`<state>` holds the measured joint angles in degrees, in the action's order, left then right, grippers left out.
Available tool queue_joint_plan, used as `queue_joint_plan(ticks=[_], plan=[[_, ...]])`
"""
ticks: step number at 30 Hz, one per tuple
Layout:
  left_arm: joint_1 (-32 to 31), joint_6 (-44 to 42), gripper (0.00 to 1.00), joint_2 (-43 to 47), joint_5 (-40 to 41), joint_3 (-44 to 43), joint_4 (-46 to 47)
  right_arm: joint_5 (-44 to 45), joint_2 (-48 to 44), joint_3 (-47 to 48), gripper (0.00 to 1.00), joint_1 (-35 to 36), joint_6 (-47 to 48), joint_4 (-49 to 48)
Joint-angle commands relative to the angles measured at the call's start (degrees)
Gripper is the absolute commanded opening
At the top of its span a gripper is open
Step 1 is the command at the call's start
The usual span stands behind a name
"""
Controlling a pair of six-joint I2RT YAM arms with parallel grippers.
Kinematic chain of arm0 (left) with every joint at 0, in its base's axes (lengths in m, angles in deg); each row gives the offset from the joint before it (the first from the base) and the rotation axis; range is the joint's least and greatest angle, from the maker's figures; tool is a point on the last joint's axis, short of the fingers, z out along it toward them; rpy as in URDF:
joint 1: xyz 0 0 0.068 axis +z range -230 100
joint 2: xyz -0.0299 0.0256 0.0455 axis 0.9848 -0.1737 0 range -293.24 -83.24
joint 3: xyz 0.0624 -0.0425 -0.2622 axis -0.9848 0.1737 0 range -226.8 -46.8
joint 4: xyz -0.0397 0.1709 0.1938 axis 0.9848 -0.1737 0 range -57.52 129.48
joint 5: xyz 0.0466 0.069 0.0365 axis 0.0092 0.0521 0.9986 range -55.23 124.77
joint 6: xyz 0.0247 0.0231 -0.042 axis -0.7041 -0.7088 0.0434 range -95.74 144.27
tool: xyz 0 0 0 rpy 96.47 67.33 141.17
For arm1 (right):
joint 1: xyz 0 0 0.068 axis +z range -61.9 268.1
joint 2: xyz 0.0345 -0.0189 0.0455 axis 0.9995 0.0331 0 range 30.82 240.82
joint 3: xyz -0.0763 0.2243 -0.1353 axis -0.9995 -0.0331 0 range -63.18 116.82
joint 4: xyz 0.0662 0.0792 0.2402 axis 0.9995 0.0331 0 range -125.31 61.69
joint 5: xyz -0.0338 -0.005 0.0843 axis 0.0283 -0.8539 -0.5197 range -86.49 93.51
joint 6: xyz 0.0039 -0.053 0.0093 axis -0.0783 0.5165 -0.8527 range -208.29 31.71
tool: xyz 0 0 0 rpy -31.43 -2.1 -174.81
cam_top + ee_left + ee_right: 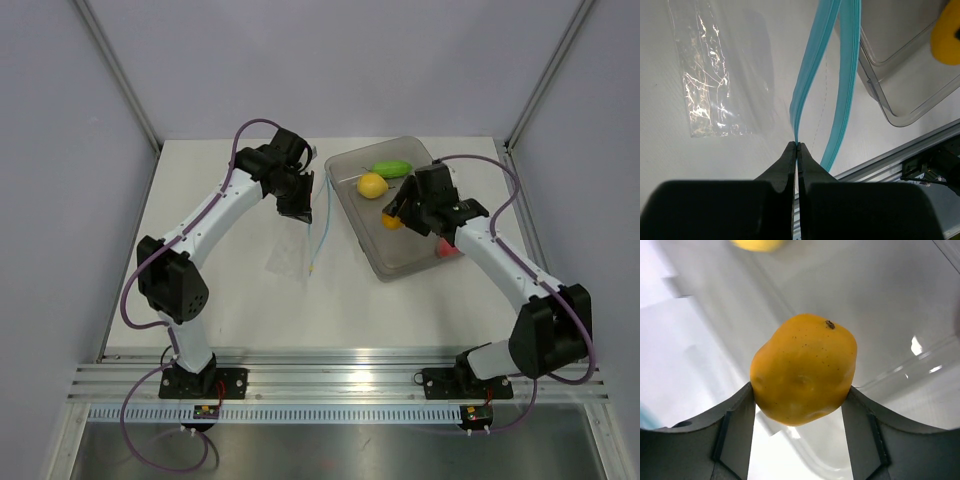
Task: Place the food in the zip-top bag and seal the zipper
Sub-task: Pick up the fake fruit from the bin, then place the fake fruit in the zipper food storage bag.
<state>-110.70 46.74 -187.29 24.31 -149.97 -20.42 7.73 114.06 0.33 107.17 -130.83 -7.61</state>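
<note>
My left gripper is shut on one light blue zipper strip of the clear zip-top bag and holds it up off the table. In the left wrist view my jaws pinch that strip; the second strip hangs apart from it, and the crinkly bag film spreads to the left. My right gripper is shut on the orange fruit, held above the tray. The yellow lemon and the green one lie in the tray. The red-pink one shows partly under my right arm.
The grey translucent tray stands right of the bag, its far-left corner close to the hanging zipper. Grey walls enclose the white table on three sides. An aluminium rail runs along the near edge.
</note>
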Motion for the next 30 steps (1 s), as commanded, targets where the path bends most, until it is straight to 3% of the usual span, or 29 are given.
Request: queue_joint_plan(ticks=[1,6,10,17,30], plan=[[-0.2,-0.5,0.0,-0.6,0.8,-3.1,0.7,2.0,-4.8,6.7,0.36,4.6,3.0,0.3],[-0.2,-0.3,0.0,-0.5,0.5,-2.9,0.6,3.4,-3.2,14.4,0.37,15.2,4.0,1.1],[-0.2,-0.5,0.0,0.1,0.7,-2.7,0.5,1.1,0.0,18.3,0.37,19.2,3.3,-1.2],[-0.2,-0.5,0.0,0.1,0.7,-3.6,0.0,-6.4,5.8,18.7,0.37,21.5,0.4,-7.7],[-0.2,-0.4,0.0,0.9,-0.9,-5.1,-0.5,-1.5,13.5,20.4,0.37,21.6,0.7,-4.1]])
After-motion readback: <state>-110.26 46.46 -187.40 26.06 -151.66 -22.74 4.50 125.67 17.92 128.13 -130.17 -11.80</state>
